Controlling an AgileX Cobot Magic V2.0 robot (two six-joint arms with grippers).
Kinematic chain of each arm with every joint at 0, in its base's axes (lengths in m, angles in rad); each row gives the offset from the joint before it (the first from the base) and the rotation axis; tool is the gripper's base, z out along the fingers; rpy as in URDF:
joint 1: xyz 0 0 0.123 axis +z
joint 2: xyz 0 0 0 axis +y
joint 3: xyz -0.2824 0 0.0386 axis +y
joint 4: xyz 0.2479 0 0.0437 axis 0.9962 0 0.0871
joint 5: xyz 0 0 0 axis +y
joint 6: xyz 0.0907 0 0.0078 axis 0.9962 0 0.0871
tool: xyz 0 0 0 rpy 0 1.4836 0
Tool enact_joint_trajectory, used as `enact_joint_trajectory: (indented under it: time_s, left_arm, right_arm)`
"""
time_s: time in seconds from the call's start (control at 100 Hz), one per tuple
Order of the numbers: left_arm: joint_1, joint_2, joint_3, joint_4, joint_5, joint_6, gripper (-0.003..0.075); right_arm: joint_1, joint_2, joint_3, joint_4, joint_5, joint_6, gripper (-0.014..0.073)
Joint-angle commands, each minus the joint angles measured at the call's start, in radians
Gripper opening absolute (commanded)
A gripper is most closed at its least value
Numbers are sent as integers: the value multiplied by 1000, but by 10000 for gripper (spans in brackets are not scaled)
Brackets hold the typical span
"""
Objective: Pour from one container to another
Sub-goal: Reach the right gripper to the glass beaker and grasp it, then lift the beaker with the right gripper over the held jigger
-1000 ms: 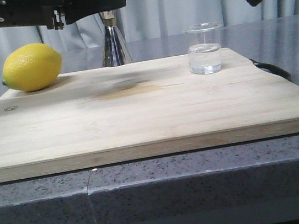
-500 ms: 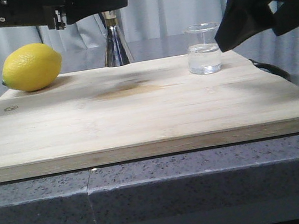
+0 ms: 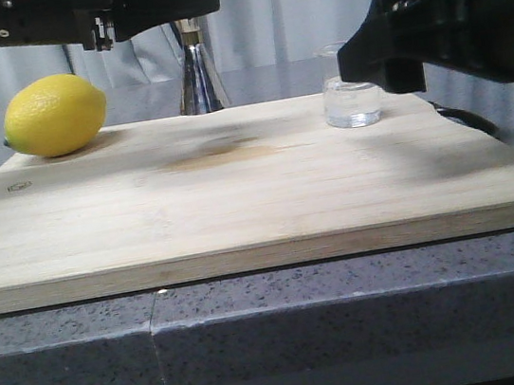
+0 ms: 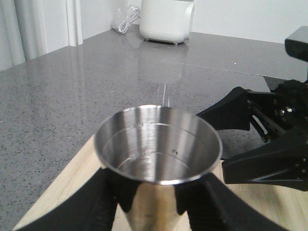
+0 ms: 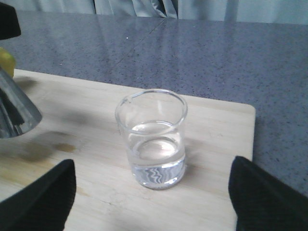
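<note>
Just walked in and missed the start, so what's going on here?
A two-armed robot is setting up a pour. Its left hand is closed around the steel jigger, which looks empty. The right hand is open, its fingers still short of the glass beaker. The beaker stands upright on the wooden board, partly filled with clear liquid. A lemon sits on the board's far left corner.

Even, diffuse lighting. Soft shadows on the cutting board (image 3: 237, 186). Countertop (image 4: 57, 91) shows glare. Near gripper fingers (image 5: 36, 202) appear slightly out of focus.
</note>
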Motion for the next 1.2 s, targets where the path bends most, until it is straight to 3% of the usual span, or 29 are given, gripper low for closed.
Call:
enact_joint_trajectory:
  time_s: [0.0,0.19,0.56,0.93,1.19]
  left_arm:
    - [-7,-41,-31,-98,88,-8,274]
    - [-7,-41,-31,-98,88,-8,274]
    - [-7,-41,-31,-98,88,-8,274]
    - [-7,-41,-31,-98,88,-8,274]
    - [-7,-41,-31,-98,88,-8,274]
  right_arm:
    - [-1,19,-19,-26,-173,9,585]
    - [-1,90,-41,-38,-260,9,585]
    - [-26,217,-168,-47,-202,9,585]
    - [-38,244,-188,-89,-155,9,582]
    - [-38,244,-188,-89,-148,9,359]
